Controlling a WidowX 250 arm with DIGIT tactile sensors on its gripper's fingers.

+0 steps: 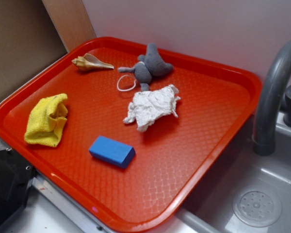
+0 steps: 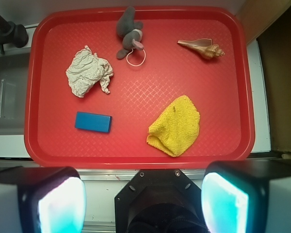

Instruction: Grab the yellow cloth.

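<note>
Exterior view, red tray (image 1: 218,145) beside a grey sink (image 1: 262,194) and faucet (image 1: 274,92), yellow cloth (image 1: 47,120) bunched at its left, wrist view, gripper (image 2: 143,201) spread wide above the tray's near edge, yellow cloth (image 2: 176,125) right of a blue block (image 2: 93,122).

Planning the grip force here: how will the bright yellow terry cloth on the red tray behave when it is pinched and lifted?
The bright yellow terry cloth lies bunched and folded, so it is probably floppy and will drape. Its looped texture likely grips well rather than slipping. It looks light, and it lies apart from the blue block, so little should be disturbed.
</note>
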